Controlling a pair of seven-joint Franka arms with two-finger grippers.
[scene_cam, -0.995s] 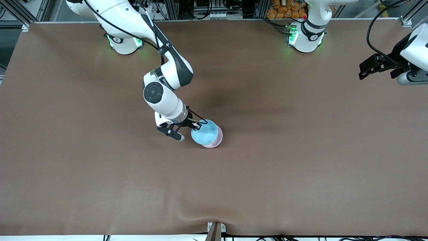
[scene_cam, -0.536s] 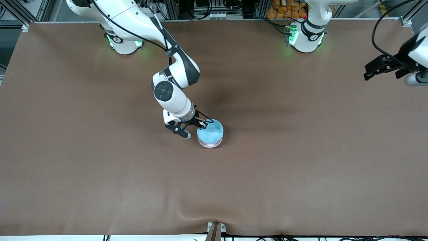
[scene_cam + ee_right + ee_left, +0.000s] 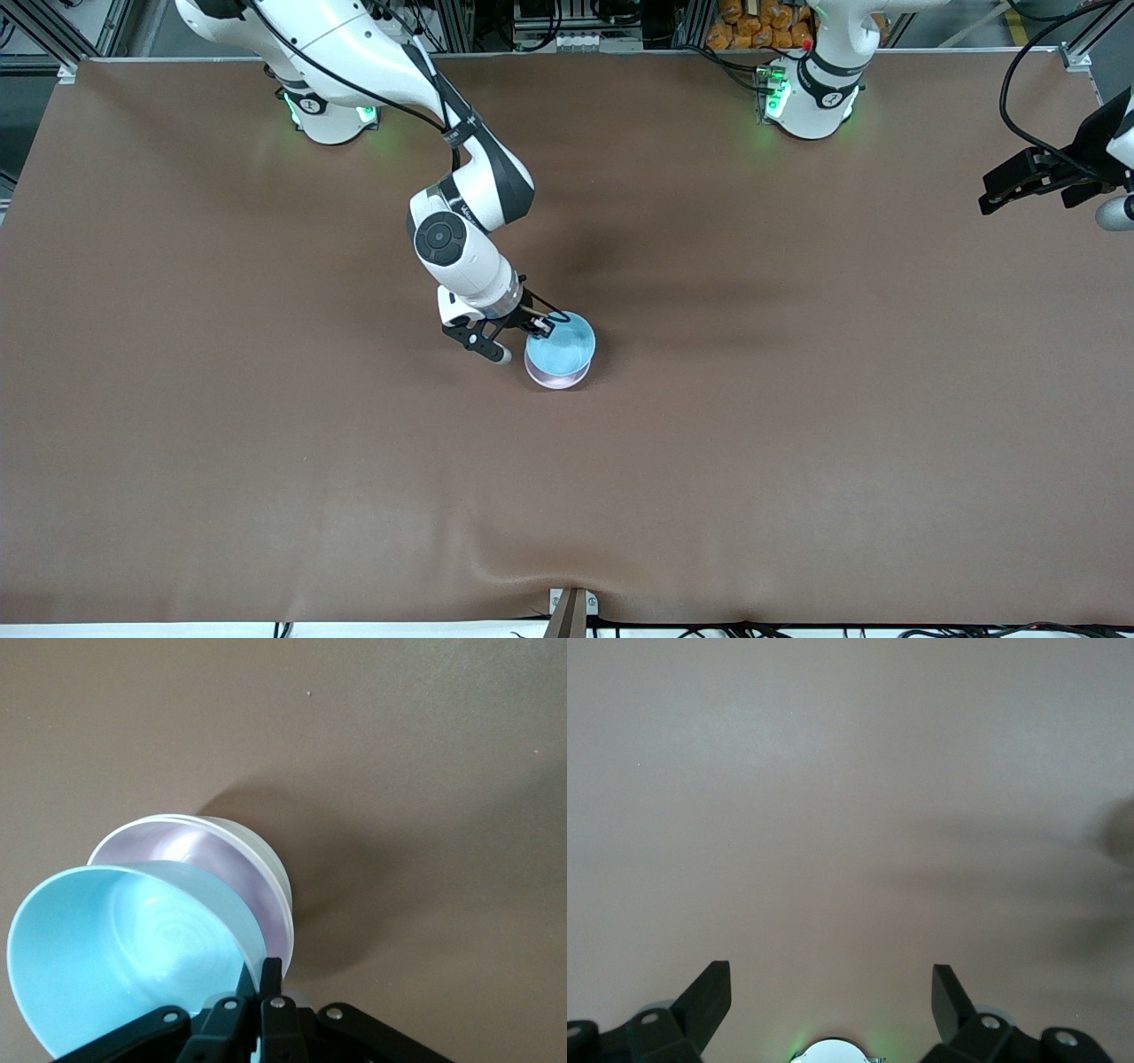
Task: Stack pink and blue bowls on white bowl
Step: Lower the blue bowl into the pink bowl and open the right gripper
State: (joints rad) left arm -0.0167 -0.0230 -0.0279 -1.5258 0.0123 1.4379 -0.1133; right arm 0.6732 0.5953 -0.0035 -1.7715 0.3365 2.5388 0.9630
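The right claw (image 3: pixel 538 328) is clamped on the blue bowl's (image 3: pixel 562 344) rim, holding it over the pink bowl (image 3: pixel 217 859) — already nested in the white bowl (image 3: pixel 261 855) mid-worktop (image 3: pixel 797 399) — so it can drop in last. The left claw (image 3: pixel 1019 182) waits with fingers apart, over bare table.

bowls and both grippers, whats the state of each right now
blue bowl: tilted, rim pinched by the right gripper, going into the pink bowl
pink bowl: nested in the white bowl
white bowl: upright on the table, bottom of the stack
right gripper: jaws shut on the blue bowl
left gripper: jaws open, empty, waiting over bare table
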